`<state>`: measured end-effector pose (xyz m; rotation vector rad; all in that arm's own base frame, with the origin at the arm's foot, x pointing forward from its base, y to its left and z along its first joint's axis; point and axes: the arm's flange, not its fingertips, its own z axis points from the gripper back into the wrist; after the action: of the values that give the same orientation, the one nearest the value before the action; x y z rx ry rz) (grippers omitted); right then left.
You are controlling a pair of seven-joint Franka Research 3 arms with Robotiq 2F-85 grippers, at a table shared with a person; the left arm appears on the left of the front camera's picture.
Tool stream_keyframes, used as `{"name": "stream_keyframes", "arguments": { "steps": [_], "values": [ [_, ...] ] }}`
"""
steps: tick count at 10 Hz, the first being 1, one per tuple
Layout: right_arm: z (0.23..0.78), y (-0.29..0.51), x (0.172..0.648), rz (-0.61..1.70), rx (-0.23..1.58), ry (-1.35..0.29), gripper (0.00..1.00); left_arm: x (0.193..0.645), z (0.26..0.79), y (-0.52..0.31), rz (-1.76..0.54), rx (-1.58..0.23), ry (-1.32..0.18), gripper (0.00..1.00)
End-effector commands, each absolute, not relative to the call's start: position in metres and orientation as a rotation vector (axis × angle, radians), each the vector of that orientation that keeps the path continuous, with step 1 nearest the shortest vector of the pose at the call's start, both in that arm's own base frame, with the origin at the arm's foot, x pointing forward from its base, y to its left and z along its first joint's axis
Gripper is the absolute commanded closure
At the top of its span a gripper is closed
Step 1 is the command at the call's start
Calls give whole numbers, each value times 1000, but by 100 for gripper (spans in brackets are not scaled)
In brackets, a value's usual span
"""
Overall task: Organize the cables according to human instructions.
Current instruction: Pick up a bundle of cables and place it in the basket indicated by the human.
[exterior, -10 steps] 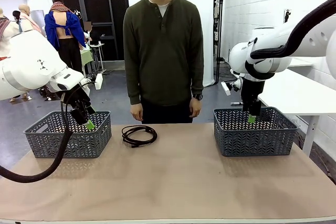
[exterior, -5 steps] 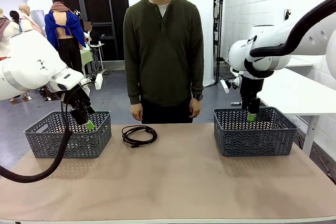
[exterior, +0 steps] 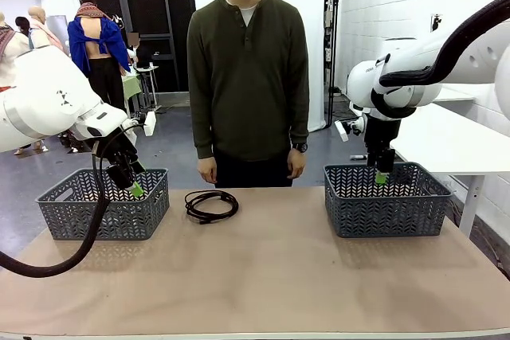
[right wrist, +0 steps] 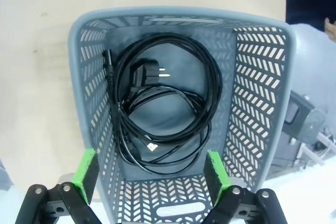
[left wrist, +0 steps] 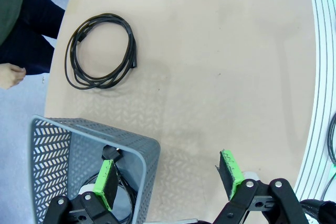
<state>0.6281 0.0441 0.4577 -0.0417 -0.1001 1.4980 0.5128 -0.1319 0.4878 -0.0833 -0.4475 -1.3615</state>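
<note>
One black cable (exterior: 211, 205) lies coiled on the table in front of the person, also seen in the left wrist view (left wrist: 101, 51). My left gripper (exterior: 132, 186) hangs open over the right rim of the left grey basket (exterior: 72, 216), nothing between its green pads (left wrist: 106, 182). A bit of black cable (left wrist: 111, 154) shows inside that basket (left wrist: 149, 156). My right gripper (exterior: 381, 175) is open above the right grey basket (exterior: 386, 212). Coiled cables (right wrist: 163, 108) with a plug lie on that basket's floor, below my empty right gripper (right wrist: 151, 173).
The person stands at the far edge, arms down, hands (exterior: 209, 171) near the table rim; one hand (left wrist: 10, 75) shows beside the coil. My left arm's thick black hose (exterior: 76, 256) loops low over the table's left side. A white table (exterior: 462, 145) stands behind the right basket.
My right gripper has risen slightly above the right basket and shifted a little left. The left arm, the person and the cable on the table have not moved.
</note>
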Motion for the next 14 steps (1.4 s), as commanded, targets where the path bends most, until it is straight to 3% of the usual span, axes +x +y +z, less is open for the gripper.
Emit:
{"name": "stream_keyframes", "arguments": {
  "steps": [1, 4, 9, 14],
  "values": [
    [475, 64, 609, 1386, -18, -82, 0, 513, 490, -132, -1360, -91, -445, 0],
    [503, 105, 559, 1233, -36, -95, 0, 513, 490, -132, -1360, -91, -445, 0],
    [498, 154, 479, 1067, -8, -298, 0, 513, 490, -132, -1360, -91, -445, 0],
    [489, 170, 456, 1083, 53, -393, 0, 513, 490, -132, -1360, -91, -445, 0]
  ]
}}
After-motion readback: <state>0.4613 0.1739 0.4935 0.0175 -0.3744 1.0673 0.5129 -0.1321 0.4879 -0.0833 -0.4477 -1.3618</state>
